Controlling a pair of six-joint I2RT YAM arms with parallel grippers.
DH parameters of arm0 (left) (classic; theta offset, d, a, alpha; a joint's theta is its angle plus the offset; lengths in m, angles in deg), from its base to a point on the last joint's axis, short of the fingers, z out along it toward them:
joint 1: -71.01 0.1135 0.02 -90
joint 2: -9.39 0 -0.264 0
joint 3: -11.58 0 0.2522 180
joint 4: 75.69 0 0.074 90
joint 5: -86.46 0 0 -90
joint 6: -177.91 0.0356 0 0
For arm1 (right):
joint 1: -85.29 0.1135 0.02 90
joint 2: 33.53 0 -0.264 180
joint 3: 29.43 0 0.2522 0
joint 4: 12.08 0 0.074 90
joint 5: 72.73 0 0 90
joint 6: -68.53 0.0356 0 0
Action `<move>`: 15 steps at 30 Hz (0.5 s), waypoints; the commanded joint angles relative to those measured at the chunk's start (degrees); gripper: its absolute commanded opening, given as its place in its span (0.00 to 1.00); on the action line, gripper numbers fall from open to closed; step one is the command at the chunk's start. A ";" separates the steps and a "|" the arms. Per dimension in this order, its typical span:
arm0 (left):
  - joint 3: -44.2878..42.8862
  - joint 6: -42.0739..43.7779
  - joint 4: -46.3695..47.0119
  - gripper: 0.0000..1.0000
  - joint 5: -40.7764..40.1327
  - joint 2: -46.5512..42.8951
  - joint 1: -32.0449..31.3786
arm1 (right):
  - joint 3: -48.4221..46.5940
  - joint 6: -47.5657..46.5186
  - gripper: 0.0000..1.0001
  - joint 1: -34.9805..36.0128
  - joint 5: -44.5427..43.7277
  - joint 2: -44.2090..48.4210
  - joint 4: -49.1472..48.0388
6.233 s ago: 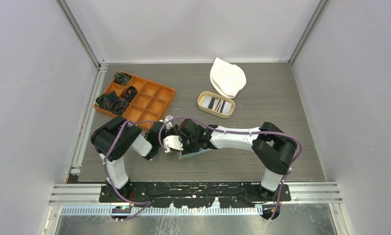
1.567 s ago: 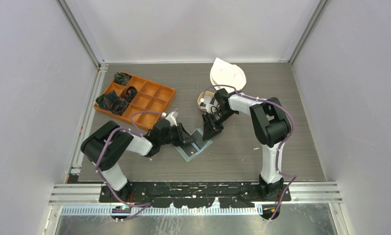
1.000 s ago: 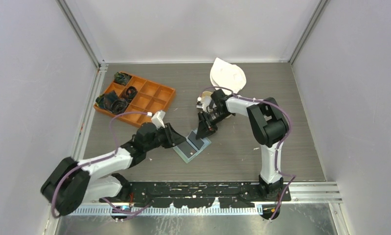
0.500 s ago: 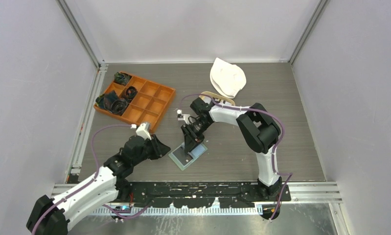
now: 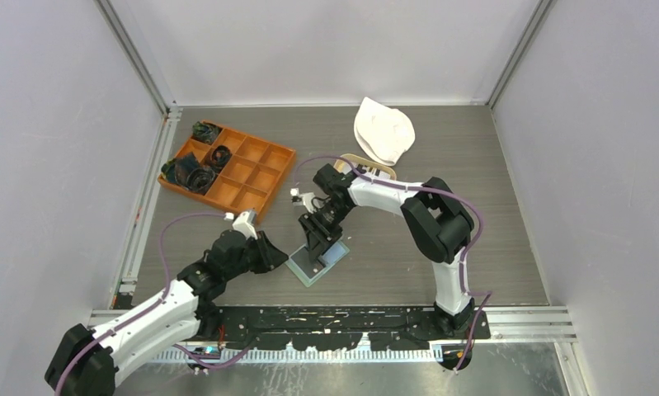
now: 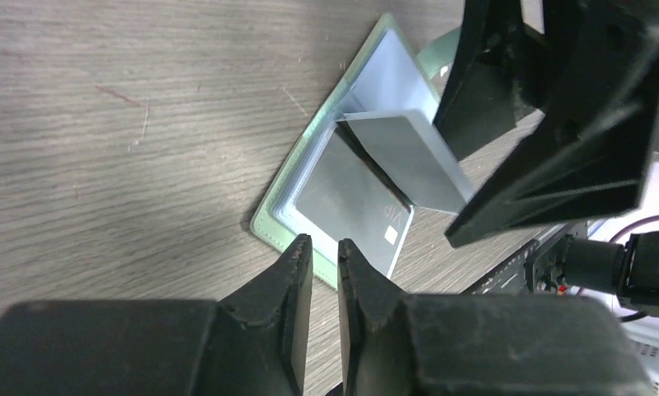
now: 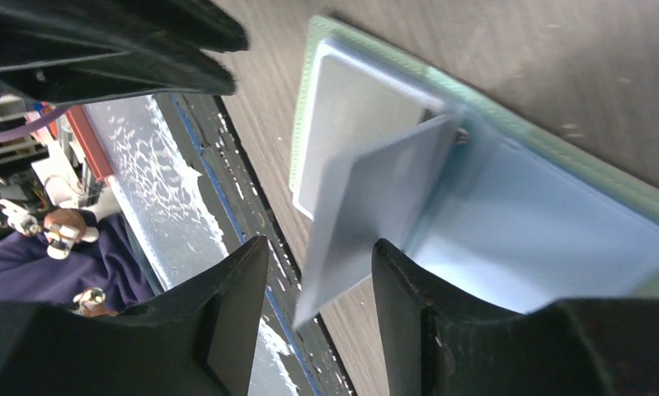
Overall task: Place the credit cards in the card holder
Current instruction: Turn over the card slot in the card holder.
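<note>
Your worktop [image 5: 474,247] is grey wood grain, boxed in by pale walls. On its far left sits the orange compartment box [image 5: 256,177], with dark cord bundles [image 5: 190,172] in the cells at its left end. At the far edge, right of centre, lies a crumpled white cloth [image 5: 383,132]. Just in front of it is the oval tan tray [image 5: 374,168], half hidden behind your right arm; what it holds is too small to tell.

Your right hand [image 7: 319,246] points down over the card holder [image 5: 308,269], its fingers standing well apart. Between them runs a grey card [image 6: 404,161], tilted, with its lower edge resting in the holder's fold. The gap is far wider than the card, and you cannot tell whether either finger touches it. Your left hand [image 6: 326,247] sits low over the worktop just left of the holder, apart from it. Its fingers are drawn nearly together, with a thin slit between them and nothing in it.

The card holder lies open and flat at the near middle of the worktop, between your two hands, a sage-green rim around pale blue-grey pockets. On the half nearer your left hand lies a silver-grey card [image 6: 350,198] with VIP printed near one corner. Whether it is tucked into a pocket or only lying on top is not clear.
</note>
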 commanded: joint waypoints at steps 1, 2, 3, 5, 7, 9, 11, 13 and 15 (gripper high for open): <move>0.65 -0.90 0.97 0.16 2.54 0.53 0.20 | -2.29 -1.82 0.55 2.25 -0.05 4.15 2.10; 0.64 -0.97 -0.52 0.14 2.52 0.45 0.22 | -2.40 -1.69 0.55 2.46 -0.09 4.15 2.15; 0.70 -1.25 -1.73 0.12 2.44 0.34 0.17 | -2.46 -1.58 0.55 2.74 -0.09 4.20 2.18; 1.10 -1.87 -3.32 0.09 2.36 0.03 0.21 | -2.51 -1.47 0.55 3.34 -0.42 4.24 2.18; 1.87 -2.57 -3.52 0.08 2.45 -0.06 0.19 | -2.59 -1.39 0.55 3.91 -0.09 4.07 2.11; 2.59 -3.19 -2.45 0.07 2.62 0.50 0.19 | -2.64 -1.27 0.55 4.32 0.77 3.49 2.11; 2.80 -3.52 -0.59 0.07 3.09 1.79 0.25 | -2.73 -0.99 0.55 4.76 1.99 2.74 2.06; 2.60 -3.54 1.20 0.06 3.66 3.84 0.21 | -2.74 -0.66 0.55 5.16 2.80 2.05 1.81; 2.27 -3.55 3.43 0.07 4.39 6.47 0.17 | -2.42 0.24 0.55 5.40 3.35 1.47 0.97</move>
